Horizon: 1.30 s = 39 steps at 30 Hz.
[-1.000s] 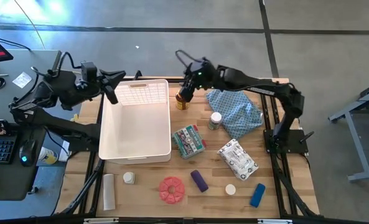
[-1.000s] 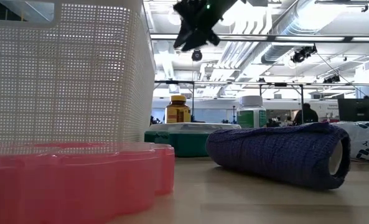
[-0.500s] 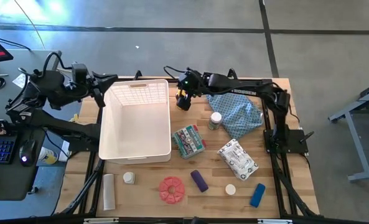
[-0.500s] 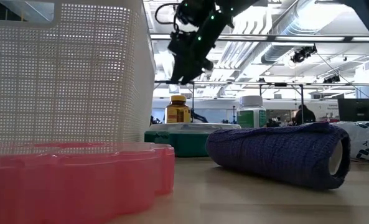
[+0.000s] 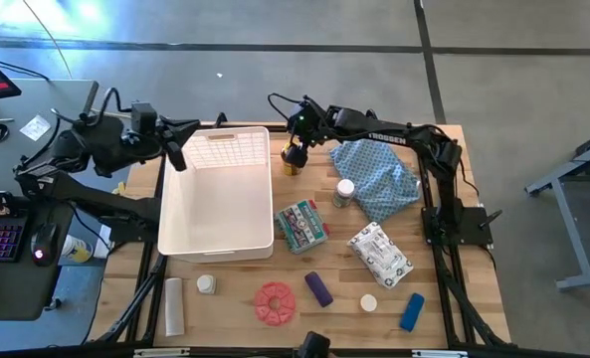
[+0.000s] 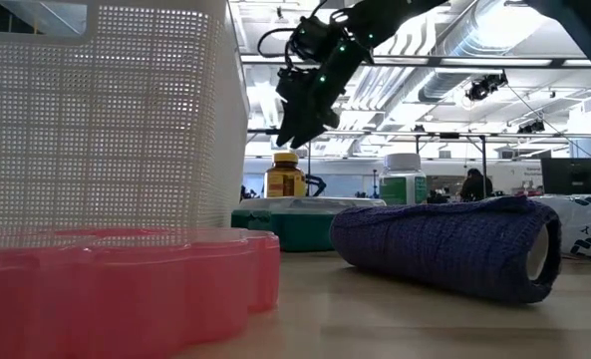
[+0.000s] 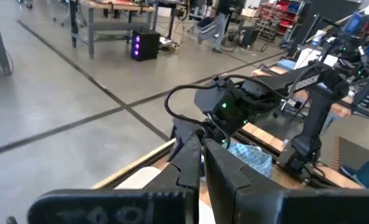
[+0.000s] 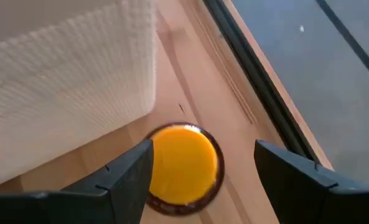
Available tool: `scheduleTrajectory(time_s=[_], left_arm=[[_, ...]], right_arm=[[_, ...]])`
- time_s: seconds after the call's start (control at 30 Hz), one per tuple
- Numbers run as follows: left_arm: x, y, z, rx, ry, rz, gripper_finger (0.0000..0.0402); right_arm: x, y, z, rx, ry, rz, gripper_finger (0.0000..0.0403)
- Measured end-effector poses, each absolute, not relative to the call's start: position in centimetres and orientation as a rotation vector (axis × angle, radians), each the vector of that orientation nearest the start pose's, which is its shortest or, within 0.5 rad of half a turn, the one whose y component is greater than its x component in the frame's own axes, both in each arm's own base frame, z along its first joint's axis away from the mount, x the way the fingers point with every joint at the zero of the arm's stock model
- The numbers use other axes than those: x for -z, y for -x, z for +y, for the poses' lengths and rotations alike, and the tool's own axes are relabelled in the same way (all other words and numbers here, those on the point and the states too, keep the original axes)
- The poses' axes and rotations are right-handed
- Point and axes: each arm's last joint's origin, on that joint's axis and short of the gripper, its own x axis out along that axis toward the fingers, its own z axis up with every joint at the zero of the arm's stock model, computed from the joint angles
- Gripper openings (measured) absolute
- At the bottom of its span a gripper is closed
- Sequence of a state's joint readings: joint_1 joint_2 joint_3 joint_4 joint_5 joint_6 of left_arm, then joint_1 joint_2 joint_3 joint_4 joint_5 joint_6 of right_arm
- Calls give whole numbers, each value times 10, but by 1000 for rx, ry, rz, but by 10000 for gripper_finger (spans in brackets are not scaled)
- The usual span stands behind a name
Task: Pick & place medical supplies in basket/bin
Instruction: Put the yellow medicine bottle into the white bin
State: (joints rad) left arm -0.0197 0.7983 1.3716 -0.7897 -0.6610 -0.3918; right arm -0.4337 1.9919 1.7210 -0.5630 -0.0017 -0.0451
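1. High view: I have the right gripper [image 5: 295,146] hanging over the amber bottle [image 5: 292,165], which stands on the counter [image 5: 444,308] just beside the far right corner of the white bin [image 5: 216,239]. The left gripper [image 5: 178,152] waits at the bin's far left corner, jaws closed on nothing. White lettering on the right arm reads "TROSSEN".
2. Low view: the right gripper [image 6: 297,128] sits directly above the bottle [image 6: 285,176], not touching its yellow cap. The label print is unreadable. The bin's lattice wall [image 6: 106,120] fills the left.
3. Left wrist view: the left jaws are shut and empty. I see the right arm's lettering only partly, ending "OSSEN".
4. Right wrist view: the jaws stand wide open, the yellow cap [image 8: 184,163] between the fingers [image 8: 125,180], nearer the left one, bin wall [image 8: 66,81] just beside it.
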Motion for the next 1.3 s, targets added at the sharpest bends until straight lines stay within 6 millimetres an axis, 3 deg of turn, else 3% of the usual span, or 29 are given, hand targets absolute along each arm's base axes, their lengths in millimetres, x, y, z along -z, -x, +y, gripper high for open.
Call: scheduleTrajectory(time_s=[0.13, 0.4, 0.8, 1.3], left_arm=[[-453, -105, 15, -631, 371, 100, 58], [-437, -121, 9, -477, 431, 300, 58], [-427, -149, 8, -479, 420, 389, 58], [-430, -144, 6, -411, 530, 369, 58]], right_arm=[[-260, -406, -184, 347, -146, 841, 268], [-250, -410, -185, 366, -140, 869, 268], [-245, -411, -186, 400, -158, 883, 268], [-243, -412, -187, 409, -152, 880, 209]])
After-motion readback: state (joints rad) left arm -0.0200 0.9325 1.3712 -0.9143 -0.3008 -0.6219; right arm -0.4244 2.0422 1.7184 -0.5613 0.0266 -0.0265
